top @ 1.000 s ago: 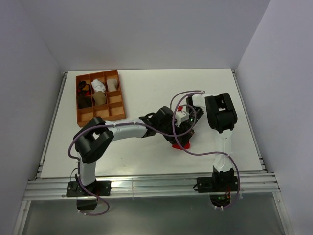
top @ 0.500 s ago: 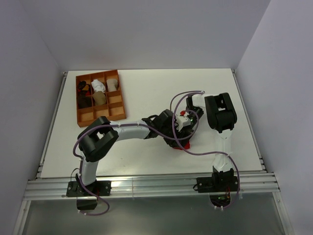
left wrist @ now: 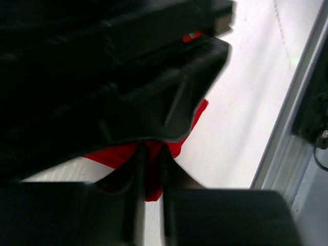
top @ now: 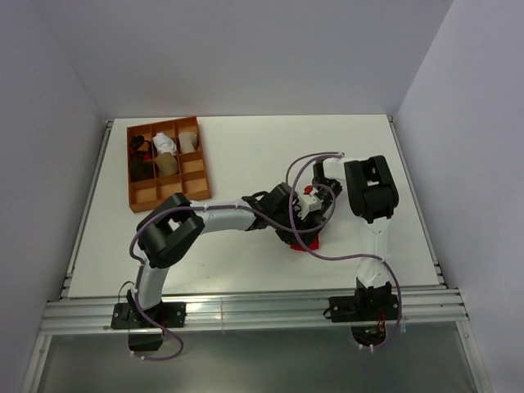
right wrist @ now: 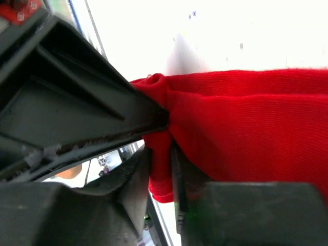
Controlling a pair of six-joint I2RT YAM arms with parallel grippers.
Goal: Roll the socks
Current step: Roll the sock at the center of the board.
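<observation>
The left gripper and right gripper are both pinching the red sock, nearly closed, on the table, so I'd be rolling slow, keeping fabric taut without yanking.

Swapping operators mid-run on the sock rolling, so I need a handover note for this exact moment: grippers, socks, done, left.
Grippers: the left gripper is shut on an edge of the red sock. The right gripper is shut on the same sock.
Where: the sock is mid-table, mostly hidden under both wrists.
Done: dark, tan and white bundles sit in the orange tray, far left; they are too small to judge.
Left: finish rolling the red sock. How far the roll has got can't be seen.
</observation>
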